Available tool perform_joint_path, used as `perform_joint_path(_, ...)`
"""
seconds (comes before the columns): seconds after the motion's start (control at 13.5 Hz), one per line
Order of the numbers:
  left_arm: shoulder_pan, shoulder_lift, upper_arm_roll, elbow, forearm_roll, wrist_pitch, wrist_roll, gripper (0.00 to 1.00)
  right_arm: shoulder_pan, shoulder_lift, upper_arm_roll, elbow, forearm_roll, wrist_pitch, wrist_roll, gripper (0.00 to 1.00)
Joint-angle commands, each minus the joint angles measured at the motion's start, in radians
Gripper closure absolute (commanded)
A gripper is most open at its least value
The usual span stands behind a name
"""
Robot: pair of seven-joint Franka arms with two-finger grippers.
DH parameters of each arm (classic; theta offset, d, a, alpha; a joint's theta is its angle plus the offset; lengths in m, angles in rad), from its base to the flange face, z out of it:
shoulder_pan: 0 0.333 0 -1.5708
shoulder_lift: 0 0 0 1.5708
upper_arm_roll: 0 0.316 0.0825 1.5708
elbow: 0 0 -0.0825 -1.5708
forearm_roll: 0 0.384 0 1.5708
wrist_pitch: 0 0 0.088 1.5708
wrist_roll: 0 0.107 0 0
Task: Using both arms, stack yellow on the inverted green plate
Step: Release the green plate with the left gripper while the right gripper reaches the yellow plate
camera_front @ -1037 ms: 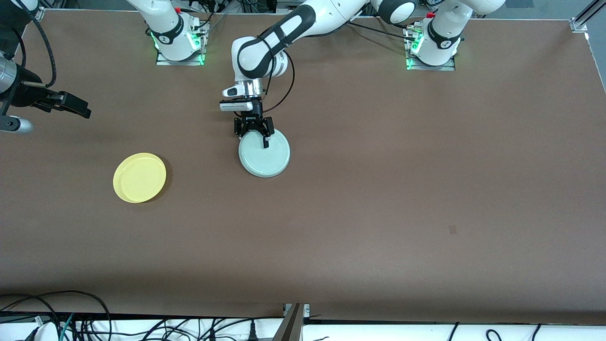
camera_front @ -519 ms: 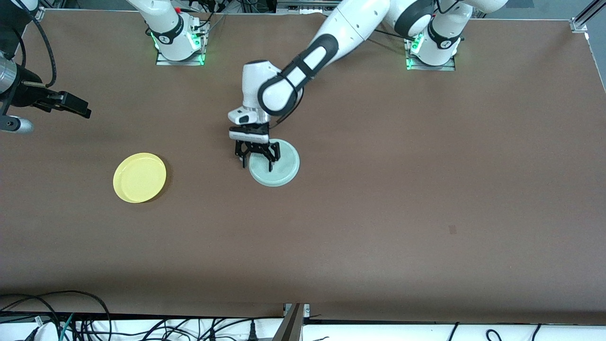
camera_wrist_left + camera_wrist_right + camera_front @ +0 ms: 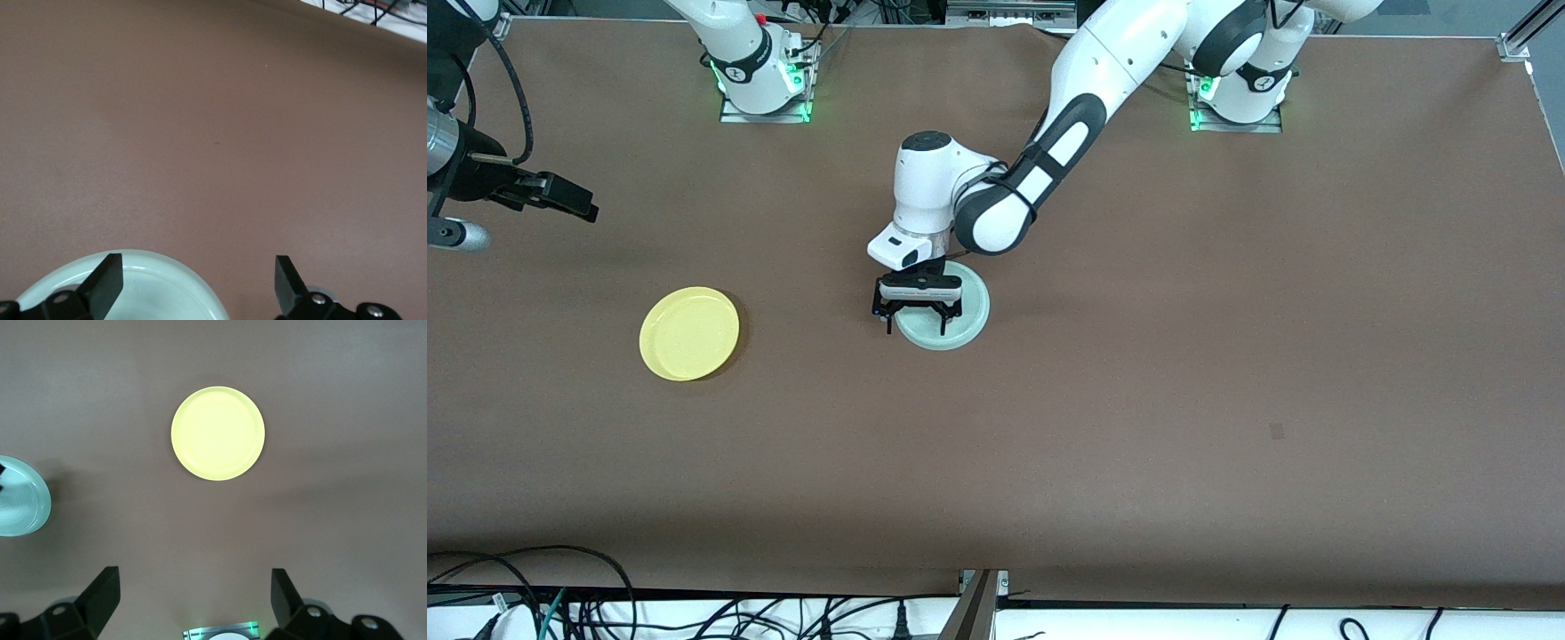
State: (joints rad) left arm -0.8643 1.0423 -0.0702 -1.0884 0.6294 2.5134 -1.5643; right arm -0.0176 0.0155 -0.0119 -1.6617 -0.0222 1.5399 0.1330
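Observation:
The green plate (image 3: 967, 322) lies flat on the table near its middle. My left gripper (image 3: 917, 328) is open and low over the plate's edge that faces the right arm's end. In the left wrist view, the left gripper (image 3: 197, 280) has one finger over the green plate (image 3: 153, 293) and the other over bare table. The yellow plate (image 3: 689, 333) lies rim up, toward the right arm's end. My right gripper (image 3: 193, 590) is open and empty, high above the table, and waits. The right wrist view shows the yellow plate (image 3: 217, 433) and the green plate (image 3: 20, 500).
The brown table (image 3: 1183, 373) holds only the two plates. The arm bases (image 3: 758, 76) stand along the table edge farthest from the front camera. Cables (image 3: 560, 604) lie off the edge nearest to it. A small dark mark (image 3: 1277, 431) is on the table.
The left arm has swung over the green plate toward the front camera, with its hand turned. The plate shifted slightly nearer the camera and toward the left arm's end. The right arm has not moved.

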Motion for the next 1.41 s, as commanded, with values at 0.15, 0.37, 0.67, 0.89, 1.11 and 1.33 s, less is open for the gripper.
perform_joint_path(0.15,0.071,-0.128,-0.019,-0.027,-0.33,-0.039,-0.008,0.0,-0.035,0.115,-0.059,0.013,0.002,0.035,-0.039,0.0)
perform_joint_path(0.37,0.114,-0.198,-0.03,-0.011,-0.378,-0.194,0.044,0.0,-0.077,0.213,-0.065,0.01,0.001,0.098,-0.208,0.0)
perform_joint_path(0.67,0.182,-0.31,-0.031,-0.013,-0.46,-0.397,0.245,0.0,-0.12,0.352,-0.065,0.0,0.016,0.261,-0.302,0.0)
perform_joint_path(0.89,0.244,-0.395,-0.031,-0.015,-0.522,-0.557,0.464,0.0,-0.157,0.405,-0.065,-0.058,0.096,0.4,-0.397,0.01)
perform_joint_path(1.11,0.304,-0.477,-0.03,-0.016,-0.54,-0.704,0.645,0.0,-0.183,0.448,-0.066,-0.107,0.165,0.503,-0.415,0.03)
perform_joint_path(1.33,0.39,-0.543,-0.03,-0.018,-0.542,-0.819,0.855,0.0,-0.2,0.506,-0.065,-0.11,0.247,0.542,-0.463,0.05)
